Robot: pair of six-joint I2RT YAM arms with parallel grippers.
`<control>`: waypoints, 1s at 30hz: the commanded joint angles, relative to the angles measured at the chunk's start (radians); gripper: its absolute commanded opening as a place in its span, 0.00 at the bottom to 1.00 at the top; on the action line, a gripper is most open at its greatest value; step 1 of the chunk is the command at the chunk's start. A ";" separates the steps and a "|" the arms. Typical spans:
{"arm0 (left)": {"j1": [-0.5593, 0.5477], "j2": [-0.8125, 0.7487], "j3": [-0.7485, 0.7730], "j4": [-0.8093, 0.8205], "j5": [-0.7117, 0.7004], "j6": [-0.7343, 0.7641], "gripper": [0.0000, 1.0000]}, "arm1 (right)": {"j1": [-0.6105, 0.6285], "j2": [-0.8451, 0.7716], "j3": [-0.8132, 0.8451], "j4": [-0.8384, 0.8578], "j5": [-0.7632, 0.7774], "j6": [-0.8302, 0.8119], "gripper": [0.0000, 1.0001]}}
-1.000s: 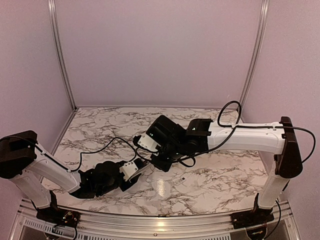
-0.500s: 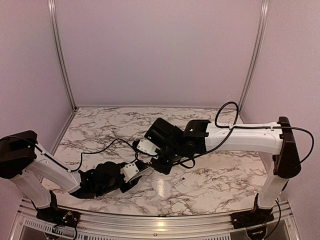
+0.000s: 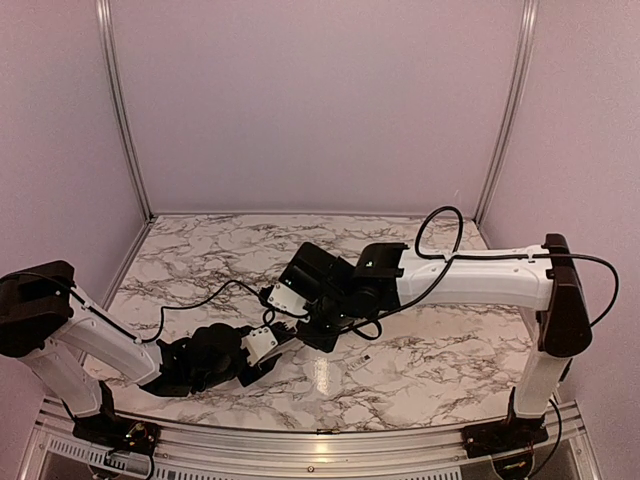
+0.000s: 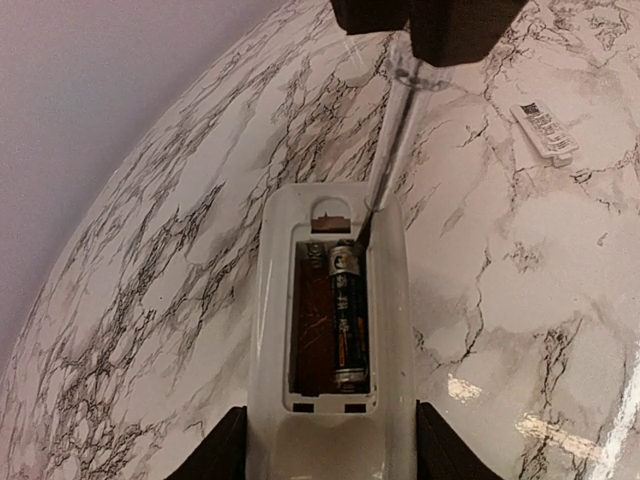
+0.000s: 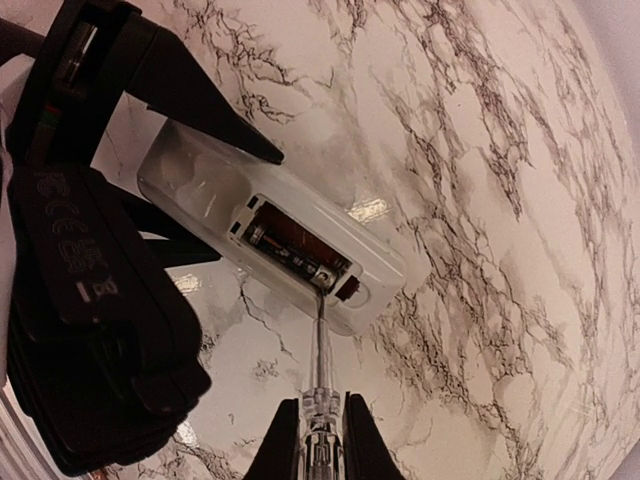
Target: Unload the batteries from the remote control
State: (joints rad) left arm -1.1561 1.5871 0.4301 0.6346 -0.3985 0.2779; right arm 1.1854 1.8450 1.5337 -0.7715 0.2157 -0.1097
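Remote (image 4: 330, 330) is clamped in the left gripper (image 4: 330, 445), compartment open and facing up. We see one battery (image 4: 347, 315) in it; the slot beside looks empty. Right gripper (image 5: 320, 440) is closed round a rod (image 5: 319, 345), its tip at the battery's far end. We judge prying is in hand; next needs a levering lift. Tip contact is too small to tell, and the remote is hard to make out from above.

The left arm (image 3: 105, 345) and right arm (image 3: 480, 278) are built of white tubular links and black joint housings; black cables (image 3: 441, 209) are looped alongside them.
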 commanded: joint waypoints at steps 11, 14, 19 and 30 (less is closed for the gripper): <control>0.001 -0.007 0.044 0.072 0.021 0.008 0.00 | 0.021 0.058 0.040 -0.061 0.096 -0.001 0.00; 0.001 -0.013 0.039 0.081 0.024 0.007 0.00 | 0.020 0.062 0.022 -0.033 0.087 -0.001 0.00; -0.001 -0.016 0.031 0.097 0.027 0.011 0.00 | 0.020 0.047 -0.024 0.037 0.015 -0.003 0.00; -0.002 -0.050 -0.007 0.150 0.023 0.018 0.00 | -0.026 -0.092 -0.176 0.185 -0.070 0.093 0.00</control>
State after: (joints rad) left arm -1.1530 1.5871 0.4221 0.6197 -0.3874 0.2951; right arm 1.1854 1.8057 1.4155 -0.6361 0.1860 -0.0784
